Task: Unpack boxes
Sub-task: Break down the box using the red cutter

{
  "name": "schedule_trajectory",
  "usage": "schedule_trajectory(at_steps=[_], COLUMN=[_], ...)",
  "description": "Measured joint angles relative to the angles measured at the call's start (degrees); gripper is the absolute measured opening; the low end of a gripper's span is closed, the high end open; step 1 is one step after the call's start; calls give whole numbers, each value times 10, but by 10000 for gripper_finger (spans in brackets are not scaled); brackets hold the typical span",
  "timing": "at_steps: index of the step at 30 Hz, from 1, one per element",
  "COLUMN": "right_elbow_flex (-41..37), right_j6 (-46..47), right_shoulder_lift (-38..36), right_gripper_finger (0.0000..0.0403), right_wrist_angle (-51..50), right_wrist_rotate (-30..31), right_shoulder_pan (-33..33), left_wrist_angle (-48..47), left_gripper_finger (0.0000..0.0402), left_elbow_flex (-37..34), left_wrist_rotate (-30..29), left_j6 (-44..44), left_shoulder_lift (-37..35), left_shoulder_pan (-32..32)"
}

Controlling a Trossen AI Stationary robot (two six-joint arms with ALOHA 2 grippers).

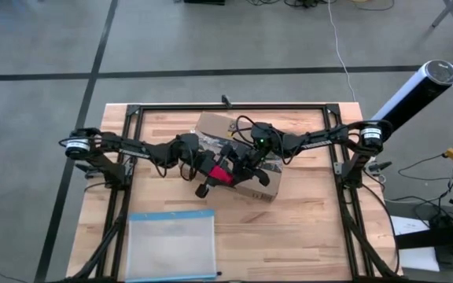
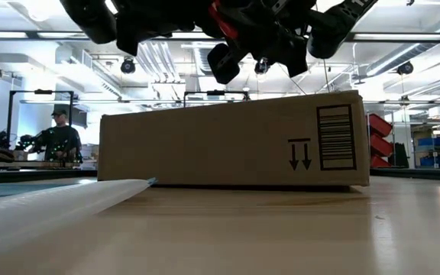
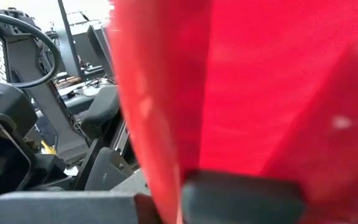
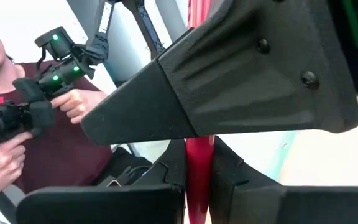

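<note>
Pouch: clear, blue-edged, flat at the table's near edge, well apart from the box; in the low view it lies in the foreground.
Table: pale wood, with a black frame around the work area.
Box: brown cardboard, lying flat mid-table; the low view shows its long side with two printed arrows and a barcode mark.
Left gripper: above the box's near edge, holding the tool; its wrist view is filled with red.
Tool: small, red, between the two grippers over the box.
Right gripper: above the box, just beside the left one, its dark fingers closed tight on a thin red part of the tool.
Person: beyond the table, in a maroon shirt, hands on dark control handles.
</note>
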Motion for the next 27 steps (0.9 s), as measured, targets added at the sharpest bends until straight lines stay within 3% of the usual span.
schedule_trajectory(at_steps=[7, 13, 16, 19, 24, 27], right_elbow_flex=[0, -1, -2, -2, -2, -1], right_j6=[9, 44, 17, -46, -158, -186], right_shoulder_lift=[0, -1, -9, -20, -35, -35], right_gripper_finger=[14, 81, 119, 141, 159, 161], right_wrist_angle=[-5, -21, -60, -116, -181, -182], right_wrist_rotate=[-4, -12, 4, 67, 237, 276], right_shoulder_pan=[-4, -26, -47, -58, -57, -52], left_wrist_angle=[-9, -34, -90, -121, -135, -137], left_gripper_finger=[85, 85, 81, 22, 19, 19], left_elbow_flex=[-1, -2, -3, -4, -5, -5], left_wrist_rotate=[-31, -98, -168, -217, -310, -345], left_j6=[-5, -22, -26, -40, -81, -91], left_shoulder_lift=[-2, -6, -27, -39, -61, -63], left_shoulder_pan=[0, 0, -1, 0, 0, 1])
